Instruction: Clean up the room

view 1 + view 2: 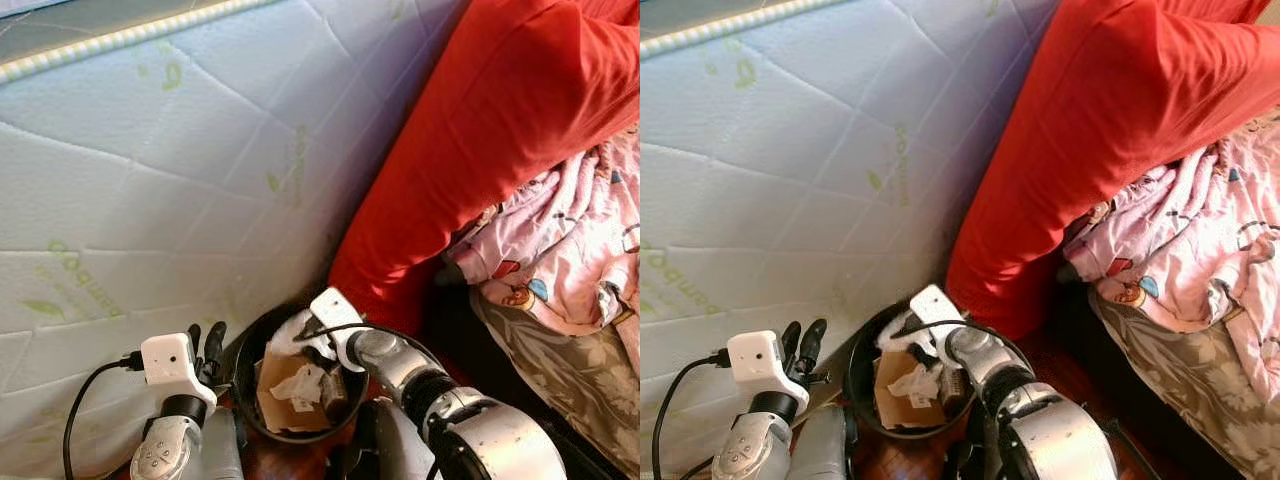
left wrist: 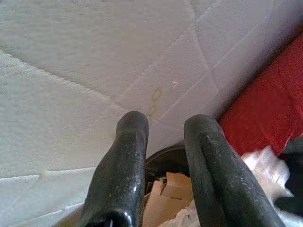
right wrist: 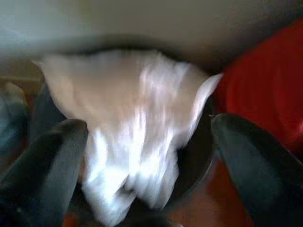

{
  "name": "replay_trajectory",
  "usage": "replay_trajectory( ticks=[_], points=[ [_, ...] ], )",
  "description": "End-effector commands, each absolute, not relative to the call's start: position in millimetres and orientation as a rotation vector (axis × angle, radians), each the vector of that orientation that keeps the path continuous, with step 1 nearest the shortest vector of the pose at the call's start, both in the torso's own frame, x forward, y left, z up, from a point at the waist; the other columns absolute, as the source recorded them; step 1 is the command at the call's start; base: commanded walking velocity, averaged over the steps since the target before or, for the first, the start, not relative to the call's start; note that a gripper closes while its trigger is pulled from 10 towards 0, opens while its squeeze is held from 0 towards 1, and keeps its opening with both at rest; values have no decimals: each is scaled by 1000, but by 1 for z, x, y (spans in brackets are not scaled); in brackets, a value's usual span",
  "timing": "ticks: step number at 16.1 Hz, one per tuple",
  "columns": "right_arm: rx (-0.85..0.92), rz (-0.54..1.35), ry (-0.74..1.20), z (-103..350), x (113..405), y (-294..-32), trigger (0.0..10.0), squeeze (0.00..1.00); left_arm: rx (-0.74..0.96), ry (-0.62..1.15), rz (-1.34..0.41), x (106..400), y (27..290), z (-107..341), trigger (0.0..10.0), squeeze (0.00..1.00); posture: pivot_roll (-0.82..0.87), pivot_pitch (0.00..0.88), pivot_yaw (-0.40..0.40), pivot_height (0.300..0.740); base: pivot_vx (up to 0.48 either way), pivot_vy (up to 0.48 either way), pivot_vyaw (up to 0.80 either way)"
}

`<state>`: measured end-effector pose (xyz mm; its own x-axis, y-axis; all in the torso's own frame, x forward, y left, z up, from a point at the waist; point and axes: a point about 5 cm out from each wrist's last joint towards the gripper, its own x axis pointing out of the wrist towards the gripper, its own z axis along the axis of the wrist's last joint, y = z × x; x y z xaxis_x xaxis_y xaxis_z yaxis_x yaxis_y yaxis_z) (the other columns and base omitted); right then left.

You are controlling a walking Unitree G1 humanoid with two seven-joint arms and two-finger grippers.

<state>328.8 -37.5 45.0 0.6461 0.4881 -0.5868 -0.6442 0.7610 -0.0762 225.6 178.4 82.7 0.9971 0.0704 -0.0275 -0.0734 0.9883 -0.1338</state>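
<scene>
Two grippers work at a black waste bin [image 1: 247,385] standing on the reddish wood floor [image 1: 1070,375], close against the upright white quilted mattress [image 1: 180,180]. Bin sits near-centre, just left of a red sheet [image 1: 500,130] draped down from the far right.

Right gripper [image 3: 149,156]: over the bin's mouth, arm reaching in from the near right. Fingers spread wide apart, a white crumpled tissue [image 3: 137,137] lying between them above the bin opening; image blurred, cannot tell whether either finger touches it. From the head views the same white wad [image 1: 285,335] sits at the bin's far rim, beside the wrist.

Bin contents: brown cardboard piece [image 1: 285,395], a smaller crumpled white paper [image 1: 298,385] on top of it.

Left gripper [image 1: 207,345]: just left of the bin, raised, pointing toward the mattress. Fingers [image 2: 123,161] parted by a narrow gap, nothing between them.

Right of the red sheet: pink patterned blanket [image 1: 570,250] heaped over a brown floral cover [image 1: 570,380].
</scene>
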Motion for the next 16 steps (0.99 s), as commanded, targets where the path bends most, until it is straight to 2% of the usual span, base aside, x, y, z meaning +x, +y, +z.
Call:
replay_trajectory(
  ticks=[1, 2, 3, 4, 5, 6, 7, 8, 10, 11, 12, 13, 15, 16],
  points=[
    [-182, 636, 441, 53, 332, -34, 10000, 0, -142, 39, 73, 224, 176, 80, 10000, 0, 293, 221, -140, 617, 0, 0, 0],
    [-106, 607, 390, 56, 333, -34, 10000, 0, -142, 38, 72, 224, 176, 80, 10000, 0, 296, 223, -138, 617, 0, 0, 0],
    [-3, 591, 423, 53, 330, -33, 10000, 0, -141, 38, 72, 224, 176, 80, 10000, 0, 295, 221, -138, 617, 0, 0, 0],
    [-249, 626, 544, 46, 329, -37, 10000, 0, -140, 38, 74, 224, 177, 80, 10000, 0, 295, 217, -140, 617, 0, 0, 0],
    [-398, 651, 618, 42, 329, -42, 10000, 0, -139, 37, 74, 224, 177, 80, 10000, 0, 301, 216, -142, 617, 0, 0, 0],
    [-411, 656, 645, 41, 328, -43, 10000, 0, -139, 38, 75, 224, 178, 80, 10000, 0, 302, 217, -141, 617, 0, 0, 0],
    [-363, 630, 643, 40, 327, -44, 10000, 0, -140, 39, 75, 224, 178, 80, 10000, 0, 294, 219, -140, 617, 0, 0, 0],
    [-280, 627, 497, 48, 331, -38, 10000, 0, -141, 41, 72, 224, 177, 80, 10000, 0, 294, 219, -140, 617, 0, 0, 0],
    [-49, 613, 408, 55, 331, -33, 10000, 0, -142, 41, 71, 224, 176, 80, 10000, 0, 292, 220, -141, 617, 0, 0, 0],
    [-70, 616, 449, 52, 330, -33, 10000, 0, -142, 36, 73, 225, 176, 81, 10000, 0, 296, 216, -141, 617, 0, 0, 0],
    [-153, 620, 497, 49, 330, -36, 10000, 0, -142, 35, 73, 226, 176, 81, 10000, 0, 297, 213, -142, 617, 0, 0, 0],
    [-555, 663, 652, 42, 330, -46, 10000, 0, -140, 32, 74, 226, 177, 82, 10000, 0, 300, 211, -144, 617, 0, 0, 0],
    [-348, 639, 602, 42, 329, -42, 10000, 0, -137, 30, 77, 226, 179, 82, 10000, 0, 300, 216, -141, 617, 0, 0, 0],
    [-350, 643, 545, 46, 330, -40, 10000, 0, -135, 29, 76, 225, 179, 83, 10000, 0, 292, 215, -142, 617, 0, 0, 0]
  ],
)
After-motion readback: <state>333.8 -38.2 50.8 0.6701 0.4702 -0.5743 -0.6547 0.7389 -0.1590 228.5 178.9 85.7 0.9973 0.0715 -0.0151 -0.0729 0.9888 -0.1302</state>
